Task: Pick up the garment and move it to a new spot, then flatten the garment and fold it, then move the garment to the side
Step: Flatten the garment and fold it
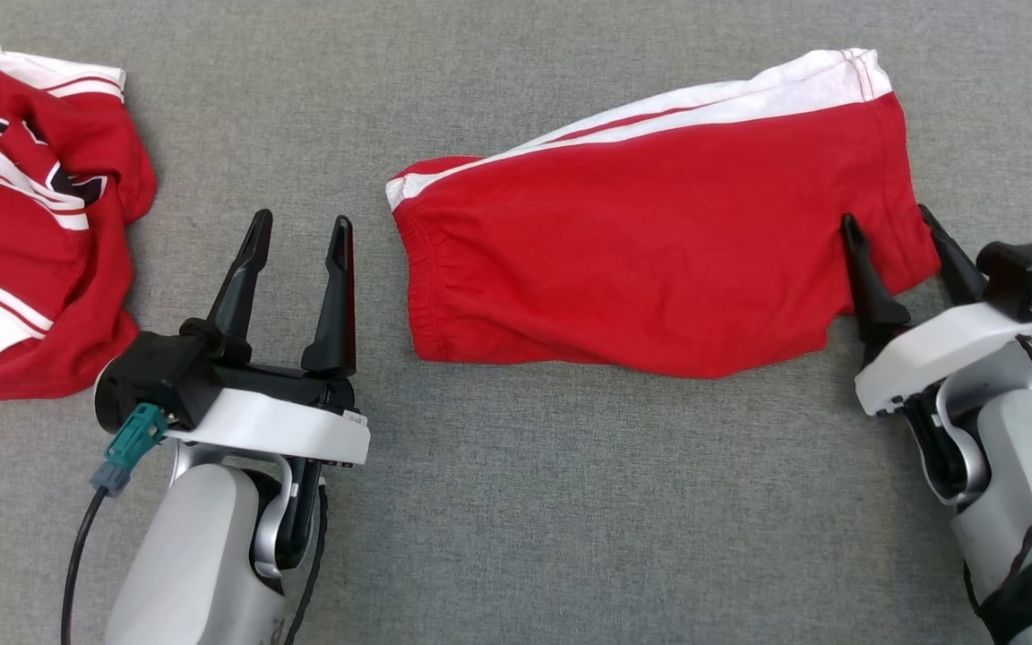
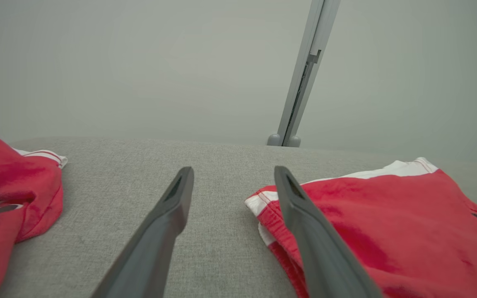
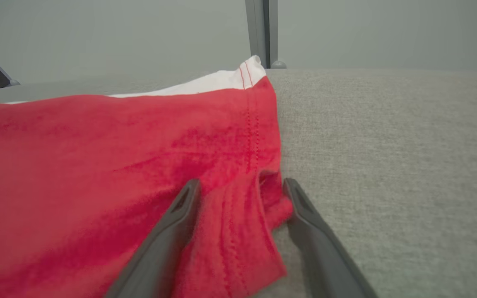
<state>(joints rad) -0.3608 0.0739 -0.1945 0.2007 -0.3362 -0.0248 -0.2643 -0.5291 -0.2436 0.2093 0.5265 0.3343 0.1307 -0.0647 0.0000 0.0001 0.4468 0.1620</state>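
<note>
The garment (image 1: pixel 659 242) is a pair of red shorts with a white side stripe, lying folded flat on the grey surface (image 1: pixel 516 502), waistband to the left. My left gripper (image 1: pixel 301 228) stands open just left of the waistband, over bare cloth; in the left wrist view the garment (image 2: pixel 387 231) lies beside and behind my right finger, left gripper (image 2: pixel 233 176) open. My right gripper (image 1: pixel 892 219) is open at the garment's near right corner, its jaws straddling the hem; the right wrist view shows the garment (image 3: pixel 97 174) corner between the open right gripper (image 3: pixel 242 186) fingers.
A crumpled red and white shirt (image 1: pixel 23 206) lies at the far left edge, seen also as the shirt (image 2: pixel 10 198) at the left of the left wrist view. A grey post (image 2: pixel 300 78) stands beyond the surface's far edge.
</note>
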